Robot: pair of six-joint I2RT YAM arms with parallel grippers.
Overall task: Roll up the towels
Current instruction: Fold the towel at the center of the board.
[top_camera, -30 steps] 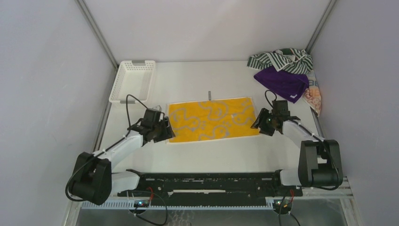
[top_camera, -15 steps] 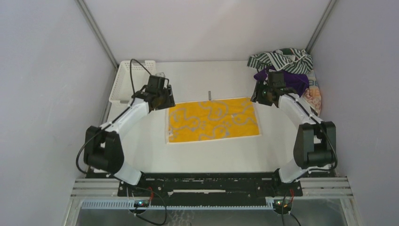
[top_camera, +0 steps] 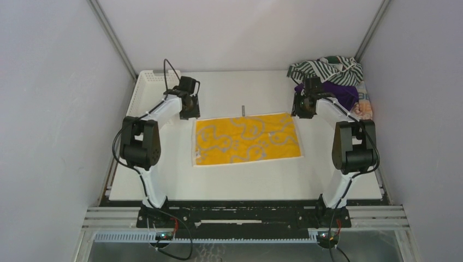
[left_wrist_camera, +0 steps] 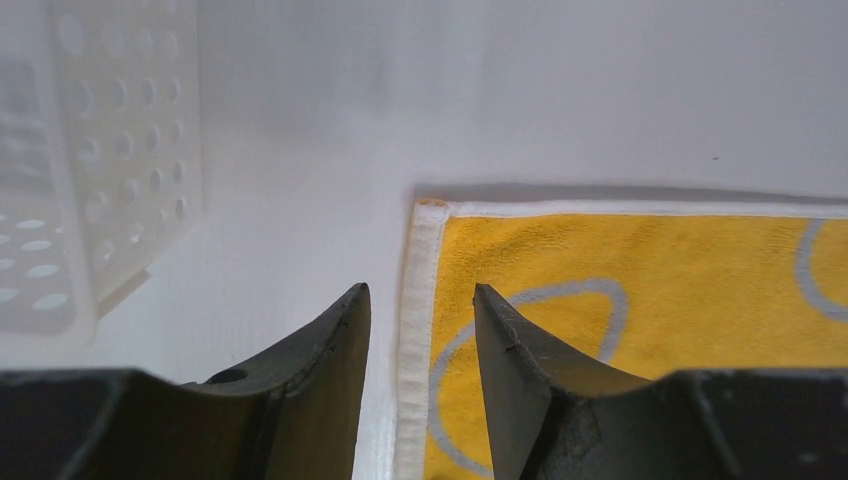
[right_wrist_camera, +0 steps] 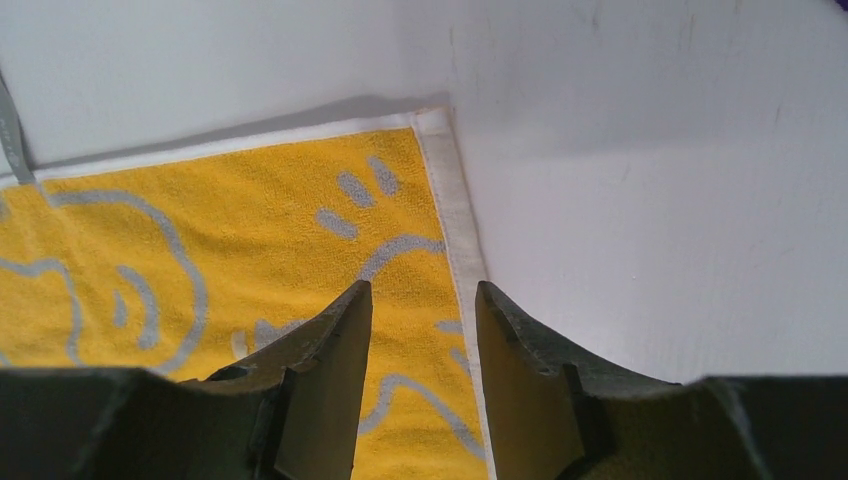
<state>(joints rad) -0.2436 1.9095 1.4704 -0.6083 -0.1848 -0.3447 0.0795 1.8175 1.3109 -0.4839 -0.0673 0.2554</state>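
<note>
Left wrist view: the left gripper [left_wrist_camera: 419, 289] holds its two dark, wedge-shaped fingers parted by a narrow gap, with nothing pinched between them. The gap sits over the white stitched hem at the far left corner of the yellow towel [left_wrist_camera: 650, 270]; whether the tips touch the cloth cannot be told. The towel is nappy terry, lying flat, with looping pale grey lines across it. Near its left side stands the white plastic basket [left_wrist_camera: 120, 180], its wall pierced by rows of round holes, on the smooth white table [left_wrist_camera: 600, 90]

In the right wrist view the right gripper [right_wrist_camera: 422, 286] is likewise parted and empty, over the hem beside the towel's far right corner. A thin grey strip [right_wrist_camera: 8, 130] lies at the towel's far edge

From above, the yellow towel is a spread rectangle in the middle of the table, with a gripper at each far corner. A crumpled heap fills the table's far right corner: the green-and-white striped towel [top_camera: 327, 66] at the back, the solid purple towel [top_camera: 341, 90] in front of it, and the orange patterned towel [top_camera: 364, 109] against the right edge
</note>
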